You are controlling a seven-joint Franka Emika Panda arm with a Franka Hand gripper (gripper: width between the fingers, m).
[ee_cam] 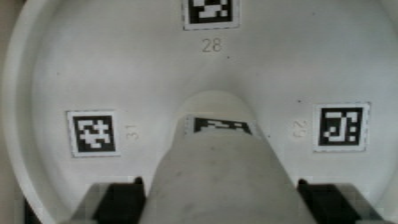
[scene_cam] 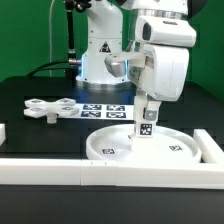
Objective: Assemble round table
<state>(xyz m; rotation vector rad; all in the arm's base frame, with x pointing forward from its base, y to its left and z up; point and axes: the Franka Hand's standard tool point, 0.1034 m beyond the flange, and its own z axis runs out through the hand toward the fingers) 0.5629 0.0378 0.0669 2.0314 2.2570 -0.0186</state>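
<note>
White plastic leg (scene_cam: pixel 146 124) stands upright at the middle of the round disc (scene_cam: pixel 112 151), the gripper (scene_cam: pixel 147 110) closing on it (whether it is seated, none can tell); the cross-shaped base (scene_cam: pixel 45 108) lies well apart, not yet fitted.

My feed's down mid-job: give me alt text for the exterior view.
The gripper is closing on the short cylindrical leg, which stands upright over the middle of the rimmed round disc. The cross-shaped base lies apart on the black table toward the exterior view's left, beside the marker board.
</note>
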